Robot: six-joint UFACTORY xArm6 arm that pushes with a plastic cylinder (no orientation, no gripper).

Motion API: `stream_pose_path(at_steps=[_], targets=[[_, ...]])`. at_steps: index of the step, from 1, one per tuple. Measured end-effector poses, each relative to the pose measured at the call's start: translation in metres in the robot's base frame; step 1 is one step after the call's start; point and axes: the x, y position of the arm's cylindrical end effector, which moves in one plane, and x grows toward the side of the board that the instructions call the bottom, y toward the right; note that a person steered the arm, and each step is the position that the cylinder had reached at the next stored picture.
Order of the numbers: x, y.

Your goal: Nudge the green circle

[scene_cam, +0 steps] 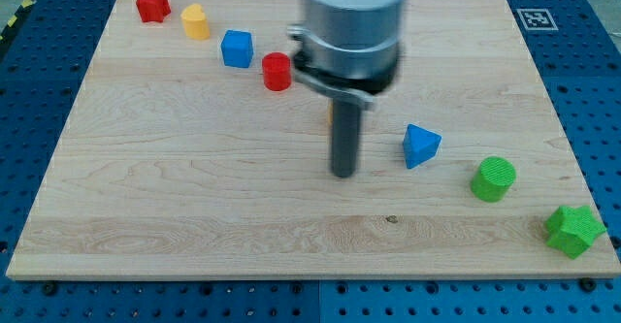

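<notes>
The green circle (494, 178) is a short green cylinder on the wooden board (194, 187), toward the view's lower right. My tip (343, 174) rests on the board well to the left of it, with the blue triangle (420, 145) lying between them, a little higher in the view. The rod hangs from a grey cylinder with a black clamp (345, 71). A sliver of orange (330, 111) shows just behind the rod; its shape is hidden.
A green star (573, 230) sits at the board's lower right corner. A row runs from the view's top left: red star (152, 4), yellow block (196, 21), blue cube (237, 48), red cylinder (277, 72). A marker tag (536, 18) lies off the board.
</notes>
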Motion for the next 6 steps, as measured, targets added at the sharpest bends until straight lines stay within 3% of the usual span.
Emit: stream_pose_path(at_steps=[2, 6], targets=[[0.027, 0.060], [0.023, 0.120]])
